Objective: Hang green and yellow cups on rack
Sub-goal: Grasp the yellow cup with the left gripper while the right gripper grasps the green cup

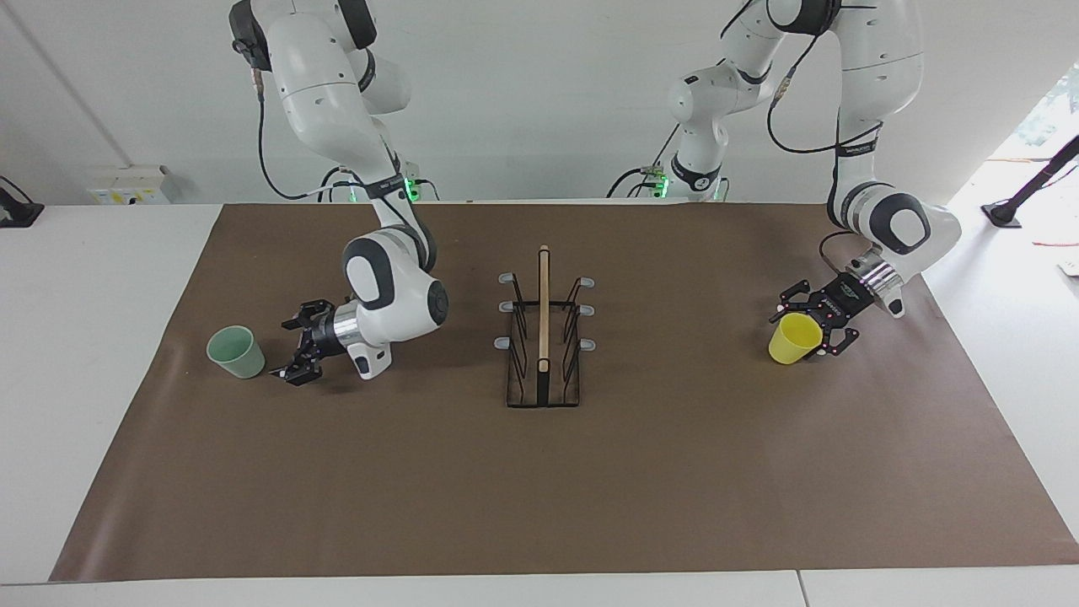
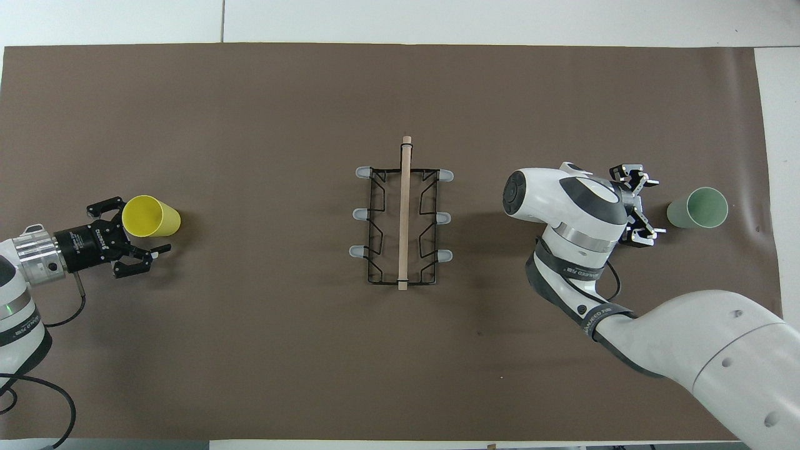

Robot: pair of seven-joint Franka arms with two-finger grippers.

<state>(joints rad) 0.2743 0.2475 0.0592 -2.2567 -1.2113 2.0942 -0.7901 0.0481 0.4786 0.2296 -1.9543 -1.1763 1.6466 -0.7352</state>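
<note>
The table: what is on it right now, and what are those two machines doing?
Table: one, white, under everything.
Mat: one, brown, covering most of the table.
Rack: one, black wire with a light wooden bar and six grey-tipped prongs, mid-mat, no cups on it.
Green cup: one, pale mint, upright at the right arm's end of the mat.
Yellow cup: one, bright yellow, upright, at the left arm's end.
Right claw: black, open, beside the green cup, not touching it.
Left claw: black, fingers either side of the yellow cup.
</note>
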